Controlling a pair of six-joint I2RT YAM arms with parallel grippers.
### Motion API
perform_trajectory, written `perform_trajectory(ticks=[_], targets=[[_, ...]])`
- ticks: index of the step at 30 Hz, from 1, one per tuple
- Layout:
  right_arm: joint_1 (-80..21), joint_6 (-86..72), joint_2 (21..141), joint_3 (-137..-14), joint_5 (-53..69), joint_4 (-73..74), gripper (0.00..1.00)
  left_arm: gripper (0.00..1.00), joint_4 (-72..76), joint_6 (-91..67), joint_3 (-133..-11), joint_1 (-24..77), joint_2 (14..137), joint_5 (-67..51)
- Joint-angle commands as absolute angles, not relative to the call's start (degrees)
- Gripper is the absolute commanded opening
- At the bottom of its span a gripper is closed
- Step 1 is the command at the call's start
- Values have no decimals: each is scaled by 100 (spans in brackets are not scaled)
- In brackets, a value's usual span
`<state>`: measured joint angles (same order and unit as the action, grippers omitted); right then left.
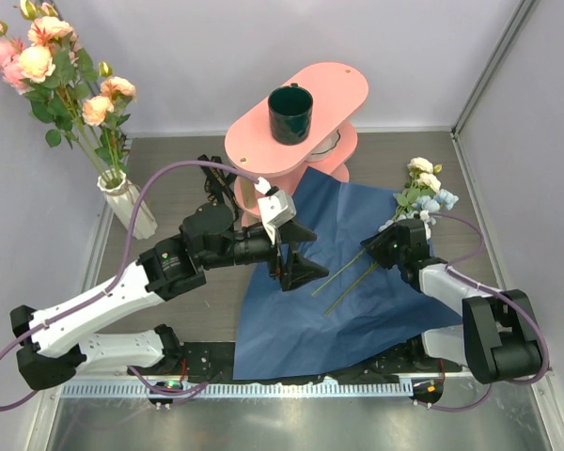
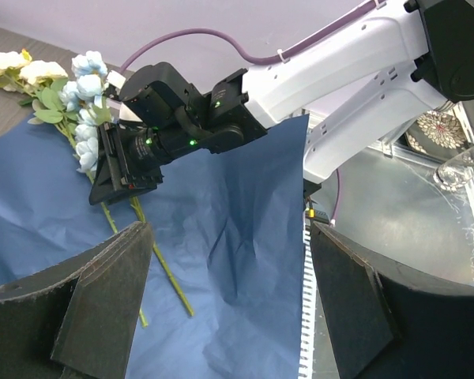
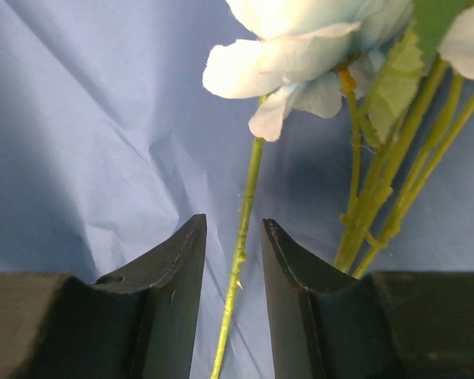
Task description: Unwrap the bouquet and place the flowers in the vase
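Vase (image 1: pixel 132 205) holds pink and peach flowers (image 1: pixel 52 61); mug (image 1: pixel 290 115) tops pink stand (image 1: pixel 343 80).

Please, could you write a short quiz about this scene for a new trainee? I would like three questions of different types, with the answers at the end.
1. True or false: the vase already holds some flowers.
2. What is between the jaws of the right gripper? A) a green stem B) a black ribbon C) nothing
3. Short answer: which gripper has wide-open jaws with nothing between them?

Key: 1 true; 2 A; 3 the left gripper.
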<state>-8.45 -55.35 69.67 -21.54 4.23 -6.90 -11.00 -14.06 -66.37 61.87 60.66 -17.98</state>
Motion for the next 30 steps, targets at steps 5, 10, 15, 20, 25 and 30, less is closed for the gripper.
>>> perform_trajectory(ticks=[5, 10, 15, 20, 25, 30], targets=[[-844, -5502, 7303, -2180, 510, -1573, 34, 84, -932, -1274, -6618, 6205, 6205, -1670], [-844, -5432, 7418, -2224, 536, -1626, 24, 84, -932, -1257, -6609, 6205, 6284, -1626], [-844, -5344, 7348, -2259, 422, -1556, 8, 84, -940, -1266, -6601, 6205, 6328, -1600], [-844, -5265, 7164, -2206, 413, -1564, 1, 84, -949, -1274, -6601, 6205, 6363, -1573], [-844, -5037, 6365, -2022, 597, -1801, 1, 84, -949, -1283, -6601, 6205, 6390, -1574], [-835, -4641, 5293, -1802, 765, -2065, 1, 84, -949, -1301, -6601, 6205, 6407, -1591]])
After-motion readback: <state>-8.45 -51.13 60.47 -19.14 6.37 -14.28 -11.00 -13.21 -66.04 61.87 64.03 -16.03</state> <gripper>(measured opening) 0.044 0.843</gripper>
